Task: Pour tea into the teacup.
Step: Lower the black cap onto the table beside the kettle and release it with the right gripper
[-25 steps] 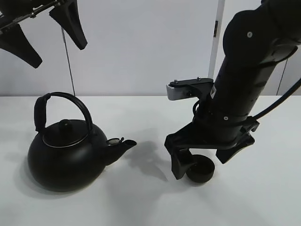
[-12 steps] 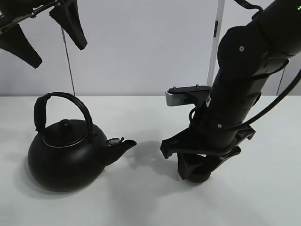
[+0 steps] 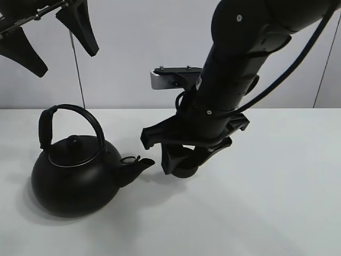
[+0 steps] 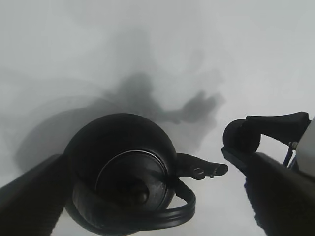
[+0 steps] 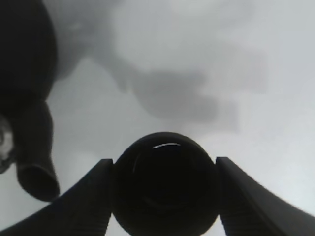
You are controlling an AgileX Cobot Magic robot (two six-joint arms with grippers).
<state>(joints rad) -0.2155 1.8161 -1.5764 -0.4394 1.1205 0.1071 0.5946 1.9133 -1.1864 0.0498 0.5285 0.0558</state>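
Exterior high: right gripper (image 3: pixel 183 162) clasps the teacup (image 3: pixel 186 172) just beside the kettle (image 3: pixel 74 176) spout (image 3: pixel 141 162); left gripper (image 3: pixel 66 62) hangs spread, high above. Left wrist: kettle untouched. Right wrist: fingers (image 5: pixel 96 196) pinch the teacup's opposite sidewalls, a suitable hold for ware judged light, rigid and probably slippery.

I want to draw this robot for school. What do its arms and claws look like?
The right arm is a thick, round, matte-black tube with tiny pale screw dots, a silver bracket at its wrist and a black cable looping alongside. The right gripper and left gripper each have two black wedge-shaped fingers tapering to tips.
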